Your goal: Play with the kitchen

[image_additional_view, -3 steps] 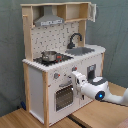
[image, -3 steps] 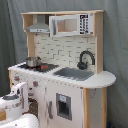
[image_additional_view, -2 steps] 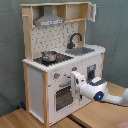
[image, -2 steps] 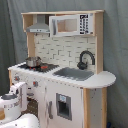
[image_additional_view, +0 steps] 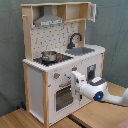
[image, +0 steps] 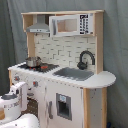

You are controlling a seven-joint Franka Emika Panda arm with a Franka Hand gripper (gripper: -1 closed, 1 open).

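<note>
Gripper (image_additional_view: 76, 76) at frame centre meets white-and-wood toy kitchen (image_additional_view: 37, 85) front; jaw state cannot be told; oven door appears closed, play barely begun.

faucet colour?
Black. The faucet arcs over the grey sink; clearest in the first exterior view.

We see a white arm (image_additional_view: 102, 90) of rounded, glossy segments with a small blue light on one joint in the second exterior view. The first exterior view shows its white housings (image: 15, 102) with dark seams.
</note>
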